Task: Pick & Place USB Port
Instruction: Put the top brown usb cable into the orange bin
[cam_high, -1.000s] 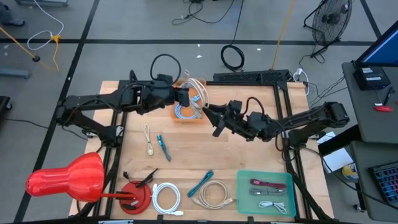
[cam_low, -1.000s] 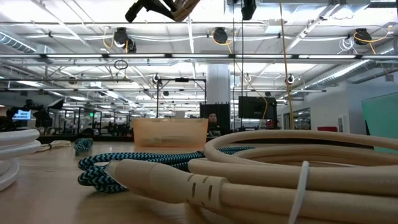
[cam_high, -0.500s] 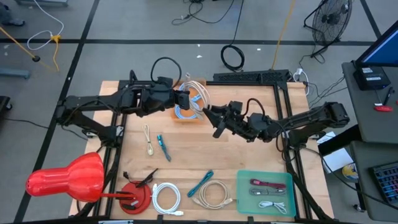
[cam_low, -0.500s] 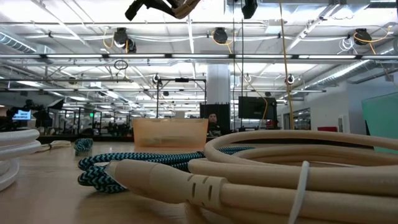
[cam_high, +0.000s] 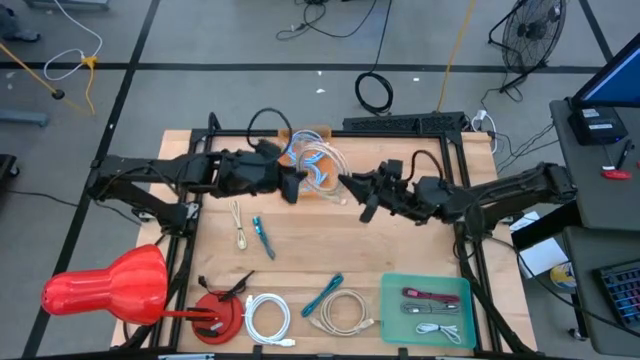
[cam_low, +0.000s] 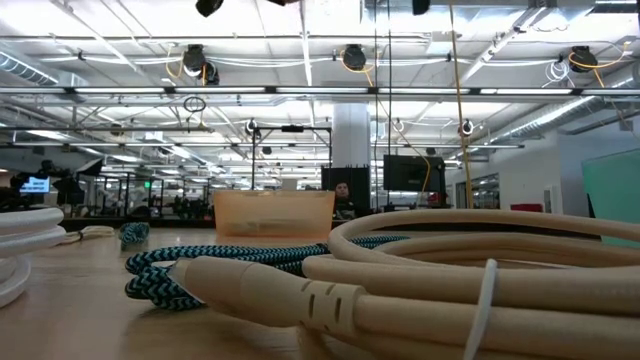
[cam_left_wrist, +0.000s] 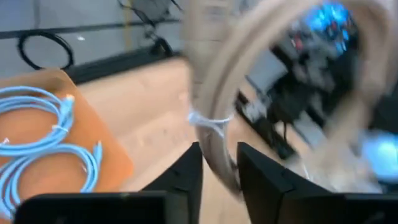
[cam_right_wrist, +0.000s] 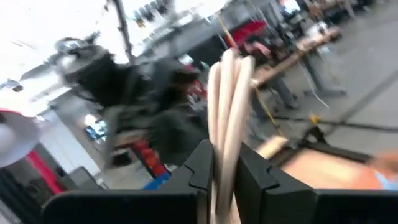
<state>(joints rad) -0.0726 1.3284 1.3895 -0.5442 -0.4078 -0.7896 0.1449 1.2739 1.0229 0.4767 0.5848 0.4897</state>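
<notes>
Cable: the beige coiled cable hangs between my two grippers, above the orange bin; only the right fingers are clamped on it
Left gripper: jaws opening around one strand of the coil
Right gripper: pinching the bundled strands
Change: a second ago the coil sat further left over the bin; now it is drawn sideways, both arms shifted
Meaning: I judge the handover underway; the green tray lies well away

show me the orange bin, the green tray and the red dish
orange bin (cam_left_wrist: 115, 165), left wrist view, bare floor near its corner
green tray (cam_high: 395, 300), high view, bare left part
red dish (cam_high: 232, 325), high view, right rim
</notes>
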